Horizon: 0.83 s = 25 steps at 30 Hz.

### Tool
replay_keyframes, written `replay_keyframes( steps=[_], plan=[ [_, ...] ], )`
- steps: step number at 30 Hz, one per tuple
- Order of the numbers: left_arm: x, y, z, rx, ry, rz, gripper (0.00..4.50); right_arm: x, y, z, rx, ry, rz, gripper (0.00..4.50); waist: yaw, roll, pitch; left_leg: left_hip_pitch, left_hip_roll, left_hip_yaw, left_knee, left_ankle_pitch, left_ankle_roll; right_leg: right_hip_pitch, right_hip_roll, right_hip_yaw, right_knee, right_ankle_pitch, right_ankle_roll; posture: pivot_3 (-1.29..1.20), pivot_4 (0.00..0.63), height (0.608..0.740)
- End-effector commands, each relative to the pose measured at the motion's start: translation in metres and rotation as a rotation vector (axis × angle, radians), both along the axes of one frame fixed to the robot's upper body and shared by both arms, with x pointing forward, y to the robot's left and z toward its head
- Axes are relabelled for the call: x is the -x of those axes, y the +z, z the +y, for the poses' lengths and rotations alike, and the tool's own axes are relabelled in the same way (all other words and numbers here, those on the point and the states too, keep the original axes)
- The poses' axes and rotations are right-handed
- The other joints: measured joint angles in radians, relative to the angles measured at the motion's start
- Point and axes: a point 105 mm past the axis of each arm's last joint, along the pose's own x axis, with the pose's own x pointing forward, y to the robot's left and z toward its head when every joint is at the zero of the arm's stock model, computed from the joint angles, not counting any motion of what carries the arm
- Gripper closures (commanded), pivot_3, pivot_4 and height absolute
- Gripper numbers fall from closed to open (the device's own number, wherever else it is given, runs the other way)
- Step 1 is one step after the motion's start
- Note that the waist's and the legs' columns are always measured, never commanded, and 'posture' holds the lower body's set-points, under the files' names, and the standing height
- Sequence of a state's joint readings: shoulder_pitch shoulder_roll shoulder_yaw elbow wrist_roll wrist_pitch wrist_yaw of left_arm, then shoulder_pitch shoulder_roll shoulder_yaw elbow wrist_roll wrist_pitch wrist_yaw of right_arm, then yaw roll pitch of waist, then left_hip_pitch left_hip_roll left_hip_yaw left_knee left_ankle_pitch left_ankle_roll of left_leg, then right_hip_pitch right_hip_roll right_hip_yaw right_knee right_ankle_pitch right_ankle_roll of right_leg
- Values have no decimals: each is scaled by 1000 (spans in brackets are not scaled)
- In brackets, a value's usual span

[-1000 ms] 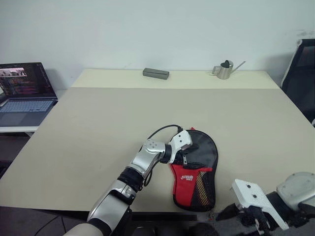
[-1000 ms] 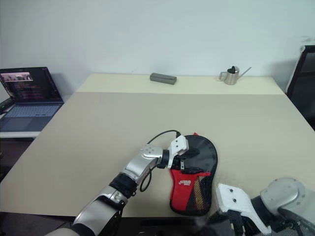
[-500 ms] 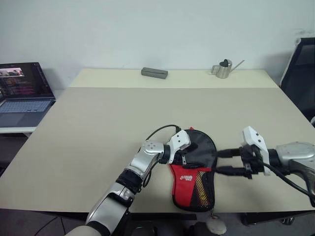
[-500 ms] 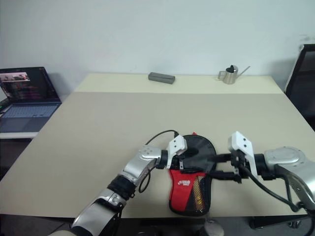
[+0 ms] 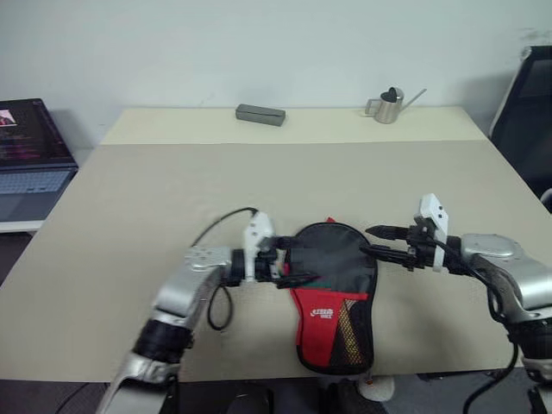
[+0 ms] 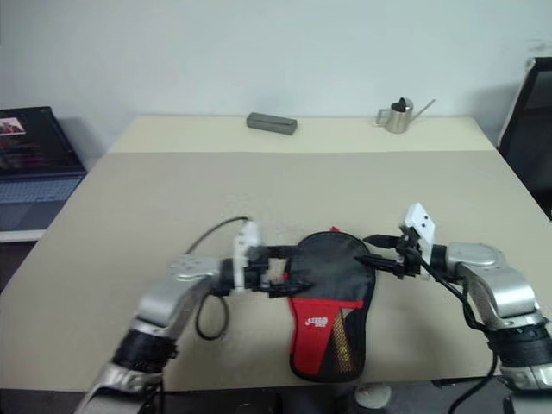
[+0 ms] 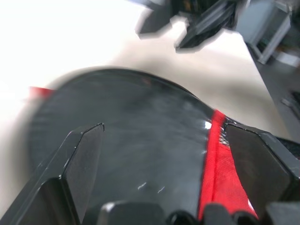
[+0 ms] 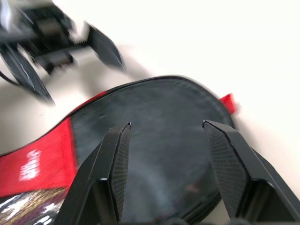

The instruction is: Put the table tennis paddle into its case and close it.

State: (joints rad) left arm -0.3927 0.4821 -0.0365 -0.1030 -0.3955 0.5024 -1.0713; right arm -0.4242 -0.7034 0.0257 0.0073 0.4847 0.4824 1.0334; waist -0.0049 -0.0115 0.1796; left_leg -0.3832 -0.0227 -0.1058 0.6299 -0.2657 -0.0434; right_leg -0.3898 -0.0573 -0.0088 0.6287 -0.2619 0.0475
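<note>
The case (image 5: 332, 297), a paddle-shaped pouch with a black round part and a red lower part bearing a white logo, lies flat near the table's front edge. The table tennis paddle is hidden. My left gripper (image 5: 302, 266) points right at the left rim of the black part, open, with nothing between its fingers. Opposite it, my right gripper (image 5: 371, 241) points left at the right rim, also open and empty. In the left wrist view the case (image 7: 150, 154) lies under the spread fingers (image 7: 79, 173). The right wrist view has the black part (image 8: 164, 154) under its spread fingers.
The case lies on a beige table (image 5: 172, 190). At the table's far edge sit a grey box (image 5: 260, 114) and a small metal watering can (image 5: 386, 105). An open laptop (image 5: 26, 155) stands on a side surface at the left. A black chair (image 5: 526, 103) is at the right.
My right arm rose from below the table's front edge and reached in to the case's right rim. My left gripper drew back left from over the case to its left rim. The view shifted slightly.
</note>
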Motion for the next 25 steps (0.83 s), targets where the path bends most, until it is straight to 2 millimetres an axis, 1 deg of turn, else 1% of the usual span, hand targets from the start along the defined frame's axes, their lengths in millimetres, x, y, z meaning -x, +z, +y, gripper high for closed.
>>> replay_keyframes(
  steps=[1, 2, 3, 5, 7, 13, 16, 18, 20, 25],
  plan=[
    [3, 17, 14, 34, 49, -48, 0, -7, 10, 0, -7, 17, -60, 1816, 1, 0, 2, 0, 0, 0, 0, 0, 0, 0, 0, 0, 0, 0, 0, 0, 150, 740],
    [2, 17, 18, 29, 65, -51, 0, -9, 10, -1, -9, 15, -64, 1816, 2, 0, 2, 0, 0, 0, 0, 0, 0, 0, 0, 0, 0, 0, 0, 0, 150, 740],
    [3, 18, 27, 20, 99, -66, 0, -13, 9, -3, -20, 5, -65, 1816, 4, 0, 3, 0, 0, 1, 0, 0, 0, 0, -1, 0, 0, 0, 0, 0, 150, 740],
    [6, 18, 39, 0, 146, -87, 0, -23, 10, -9, -39, -22, -67, 1816, 2, -2, 4, 0, 0, 1, 0, 0, 0, 0, -1, 0, 0, 0, 0, 0, 150, 740],
    [8, 19, 45, -7, 193, -106, 0, -33, 12, -17, -48, -47, -70, 1816, 1, -1, 5, 0, 0, 2, 0, 0, 0, 0, -1, 0, 0, 0, 0, 0, 150, 740],
    [9, 29, 53, -5, 327, -172, 0, -55, 16, -41, -33, -105, -73, 1816, 2, -1, 5, 0, 0, 4, 0, 0, 0, 0, -1, 0, 0, 0, -1, 0, 150, 740],
    [8, 30, 48, -19, 357, -196, 0, -65, 23, -55, -22, -149, -89, 1816, 2, -1, 5, 0, 0, 5, 1, 0, 0, 0, -1, 0, 1, 0, -1, 0, 150, 740],
    [8, 28, 47, -43, 364, -215, 0, -71, 28, -59, -19, -172, -111, 1816, 2, -1, 5, 0, 0, 6, 1, 0, 0, 0, -2, 0, 1, 0, -1, 0, 150, 740],
    [8, 28, 49, -41, 385, -219, 0, -74, 29, -57, -13, -174, -127, 1816, 2, -1, 5, 0, 0, 6, 1, 0, 0, 0, -2, 1, 1, 0, -1, 0, 150, 740],
    [5, 17, 53, -67, 432, -219, 0, -80, 30, -51, -15, -169, -129, 1816, -1, -1, 5, 1, 0, 8, 1, 0, 0, 0, -1, 2, 2, 1, -2, 0, 150, 740]
  ],
)
